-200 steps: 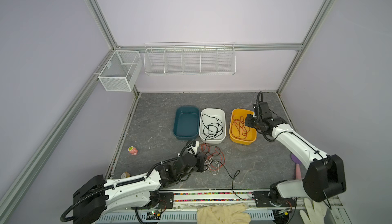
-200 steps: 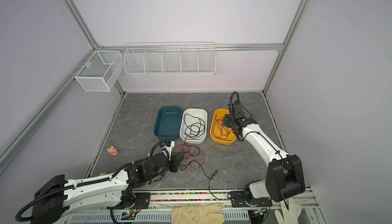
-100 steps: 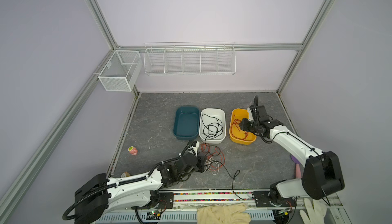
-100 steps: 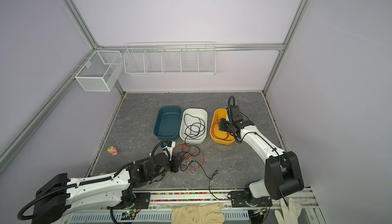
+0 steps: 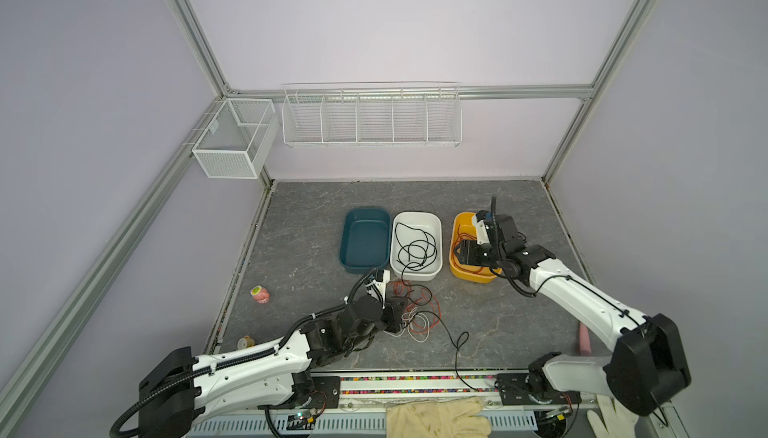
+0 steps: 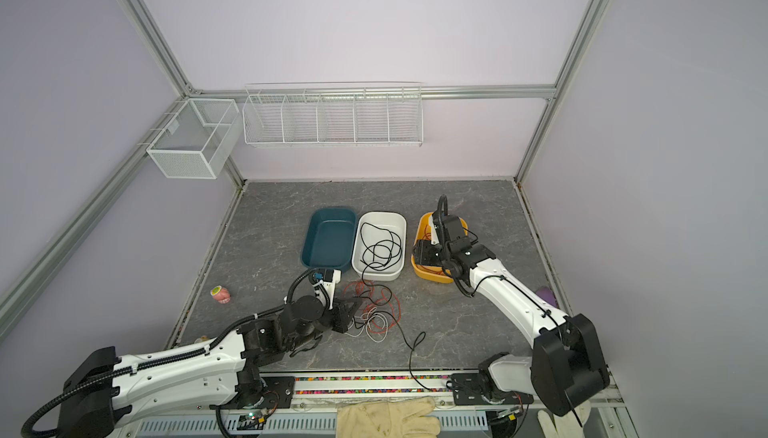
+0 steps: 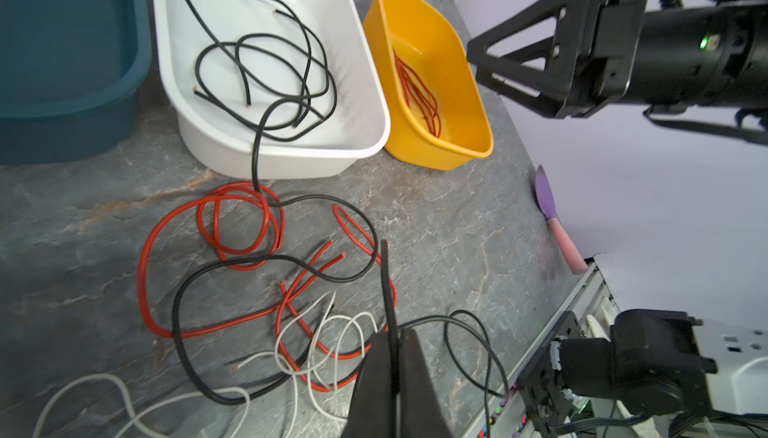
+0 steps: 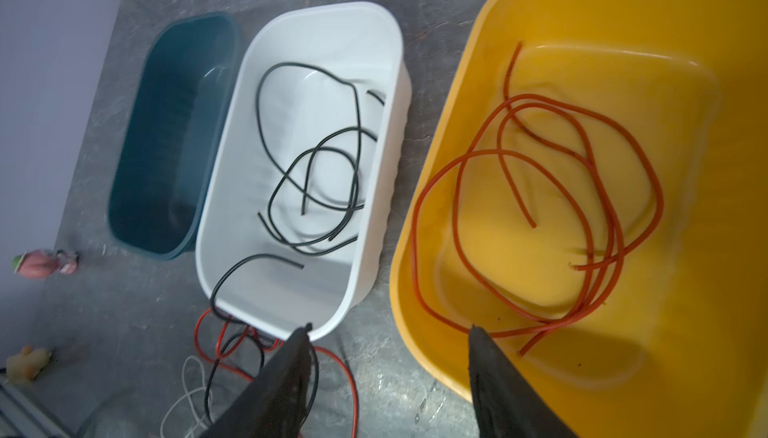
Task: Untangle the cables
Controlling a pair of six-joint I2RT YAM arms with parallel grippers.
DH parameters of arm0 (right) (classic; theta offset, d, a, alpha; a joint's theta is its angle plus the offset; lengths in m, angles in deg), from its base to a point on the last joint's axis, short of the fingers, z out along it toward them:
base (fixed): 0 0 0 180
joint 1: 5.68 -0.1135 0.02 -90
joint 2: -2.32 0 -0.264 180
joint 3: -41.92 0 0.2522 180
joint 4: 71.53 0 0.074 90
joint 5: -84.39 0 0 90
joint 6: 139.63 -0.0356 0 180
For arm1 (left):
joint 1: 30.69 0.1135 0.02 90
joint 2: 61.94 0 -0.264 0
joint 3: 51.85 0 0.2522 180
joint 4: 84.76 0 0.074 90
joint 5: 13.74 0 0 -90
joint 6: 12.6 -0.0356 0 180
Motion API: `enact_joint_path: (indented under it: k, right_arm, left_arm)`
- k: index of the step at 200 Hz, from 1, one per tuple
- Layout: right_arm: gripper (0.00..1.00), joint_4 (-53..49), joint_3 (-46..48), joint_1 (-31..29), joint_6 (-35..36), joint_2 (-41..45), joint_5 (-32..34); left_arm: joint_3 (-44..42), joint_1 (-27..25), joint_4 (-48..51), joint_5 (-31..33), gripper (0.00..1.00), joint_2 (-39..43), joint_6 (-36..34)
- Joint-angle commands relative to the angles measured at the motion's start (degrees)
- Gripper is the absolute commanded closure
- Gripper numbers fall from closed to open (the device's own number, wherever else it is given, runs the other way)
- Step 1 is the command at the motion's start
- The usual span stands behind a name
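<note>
Sorting looks about half done: the cables (image 5: 417,315) left to free lie knotted in red, black and white loops on the table (image 5: 299,224) just in front of the white bin (image 7: 299,164), which holds loose black strands, while the yellow bin (image 7: 436,157) holds red ones and the teal bin (image 5: 363,245) nothing. My left gripper (image 7: 392,336) is clenched on one black cable (image 7: 386,278) at the knot's near edge; my right gripper (image 8: 390,328) hangs over the yellow bin with jaws apart, gripping nothing. By my judgement every white wire and several red and black ones are yet to be pulled out.
</note>
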Motion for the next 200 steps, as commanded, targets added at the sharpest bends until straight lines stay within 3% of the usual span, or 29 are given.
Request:
enact_joint_path:
  k: [1,54,104,134,161,165,171,200]
  right_arm:
    - [0.35,-0.7,3.6,-2.2,0.5,4.5,-1.1]
    - [0.30,-2.3,11.2,-5.3,-2.3,19.8,-0.4]
    - [0.25,-9.5,12.8,-6.0,-0.9,30.7,2.7]
    - [0.12,-16.4,10.8,-6.0,0.5,35.2,4.2]
    - [0.07,-23.1,8.2,-6.0,1.1,39.1,5.8]
    - [0.00,-23.8,7.9,-6.1,0.8,39.8,6.0]
    - [0.11,-24.4,7.6,-6.0,0.4,40.9,5.9]
    - [0.12,-30.8,3.2,-6.1,-0.5,44.2,6.9]
  left_arm:
    - [3.7,0.2,3.7,1.1,1.00,2.9,-1.4]
    - [14.5,0.2,13.3,2.9,1.00,7.6,-6.1]
    - [27.7,0.1,23.0,5.9,1.00,5.2,-13.5]
    - [36.5,0.7,28.0,6.5,1.00,2.3,-19.6]
    - [45.0,1.1,32.0,7.4,1.00,-1.1,-25.4]
    - [46.2,1.3,32.6,7.6,1.00,-1.8,-26.3]
    - [47.7,1.6,33.3,8.0,1.00,-2.6,-27.5]
    - [54.3,6.2,35.0,3.5,1.00,-6.8,-30.3]
